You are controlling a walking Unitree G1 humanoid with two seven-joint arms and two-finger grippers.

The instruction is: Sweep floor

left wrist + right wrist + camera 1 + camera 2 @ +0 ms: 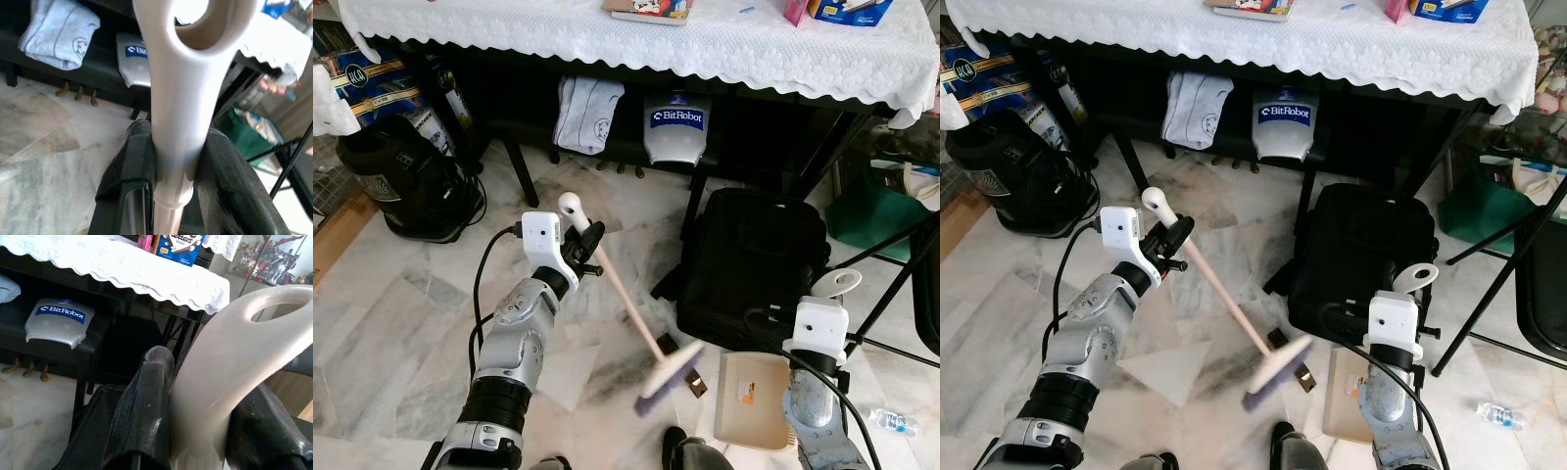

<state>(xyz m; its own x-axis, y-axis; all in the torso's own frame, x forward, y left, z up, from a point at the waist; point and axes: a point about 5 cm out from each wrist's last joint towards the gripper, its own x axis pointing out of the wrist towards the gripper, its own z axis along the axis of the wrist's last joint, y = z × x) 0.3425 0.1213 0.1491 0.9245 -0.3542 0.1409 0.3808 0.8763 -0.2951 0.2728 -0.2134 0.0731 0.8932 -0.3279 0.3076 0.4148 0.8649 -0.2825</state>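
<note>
Your left gripper (588, 238) is raised above the marble floor (401, 323), its jaws pinching the pale pink handle of a hand broom (625, 304) just below the looped end. The left wrist view shows the two black fingers (129, 169) pressed against either side of that handle. From the grip, the broom slants down and to the robot's right, and its purple-bristled head (668, 377) sits low over the floor, blurred, just beside the dustpan (754, 397).

Your right gripper (1408, 294) holds the beige dustpan by its looped handle, jaws clamped on it; in the right wrist view one black finger (146, 406) lies tight against the pale handle. The pan's tray lies flat near the floor in front of the right arm, its open edge toward the broom head. A small dark scrap (697, 388) lies on the floor partly under the broom head, showing on both sides of it.

Beyond the pan sits a black bag (754, 264) on the floor, and behind it a dark piano (607, 39) draped in a white lace cloth, with a white "BitRobot" cover (675, 127) and a folded grey garment (587, 113) on the shelf beneath. A black vacuum cleaner (401, 181) stands at the robot's left, and a plastic bottle (891, 421) lies on the floor at far right.
</note>
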